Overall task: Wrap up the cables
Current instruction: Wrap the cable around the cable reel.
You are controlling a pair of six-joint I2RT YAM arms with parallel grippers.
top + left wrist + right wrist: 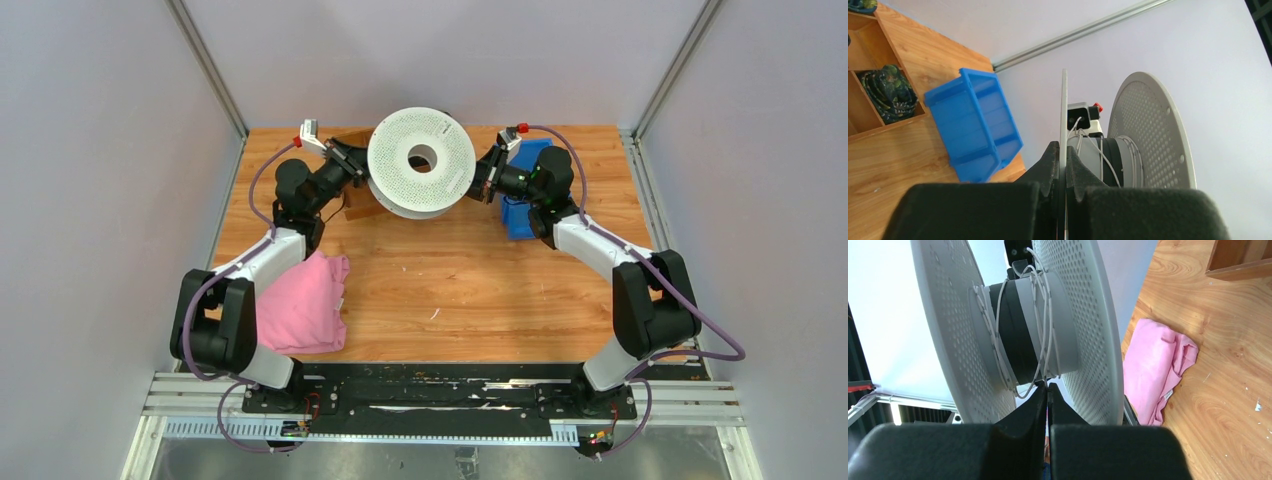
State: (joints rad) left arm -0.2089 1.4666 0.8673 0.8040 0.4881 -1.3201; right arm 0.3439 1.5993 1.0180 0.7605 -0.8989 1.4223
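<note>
Finding the cables [1044, 335] looped round the hub of the reel [445, 140] at the far middle of the bench [450, 290], we record the right pincer [1047, 387], pressed together, just right of them; the left pincer [1064, 150] clamps a flange rim.

The wooden surface [450, 290] is viewed whole from above and behind the arm bases, looking down and forward, from far off. The left wrist view is taken along the left claw [1062, 154], facing right, hard against the reel [1153, 135]; a blue bin [973, 125] is caught beyond. The right wrist view is taken along the right claw [1047, 390], facing left, equally close; a pink cloth [1153, 370] is caught beyond. The reel is shared by all three views, bin and cloth each with the top view.
</note>
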